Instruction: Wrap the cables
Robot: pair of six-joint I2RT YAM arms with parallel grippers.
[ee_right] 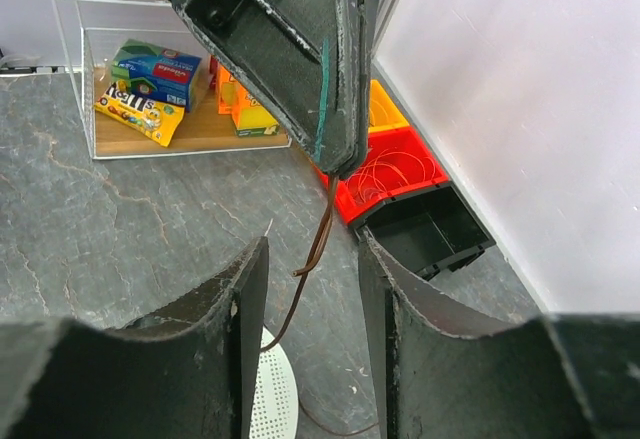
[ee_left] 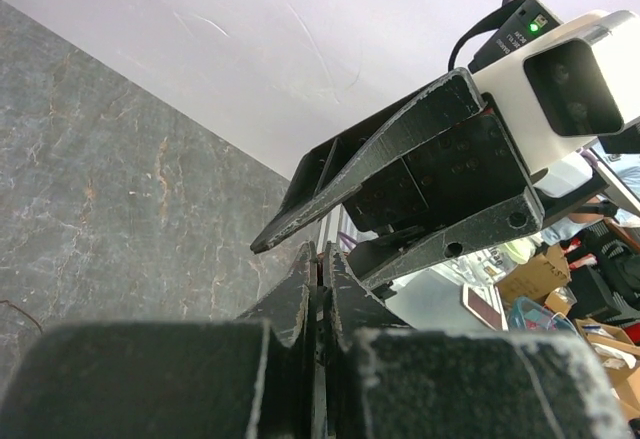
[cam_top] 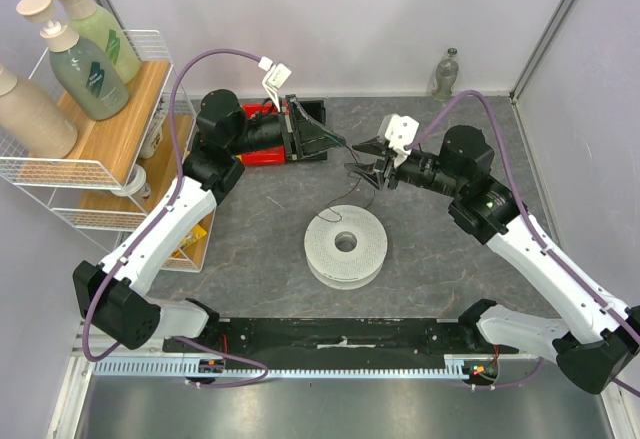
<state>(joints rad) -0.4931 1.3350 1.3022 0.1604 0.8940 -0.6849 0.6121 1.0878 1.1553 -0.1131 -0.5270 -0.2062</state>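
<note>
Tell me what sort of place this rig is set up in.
Probably a lab test cell staged like a household corner: plain white partition walls box in a grey tabletop, with a wire rack of pump bottles at the side and a red bin at the back.

The yellow packet [ee_right: 140, 111] seemingly reads "m&m's".

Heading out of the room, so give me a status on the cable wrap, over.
Left gripper shut on cable. Right gripper open, straddling hanging cable. Spool lies flat below. Nothing seen in the way.
</note>
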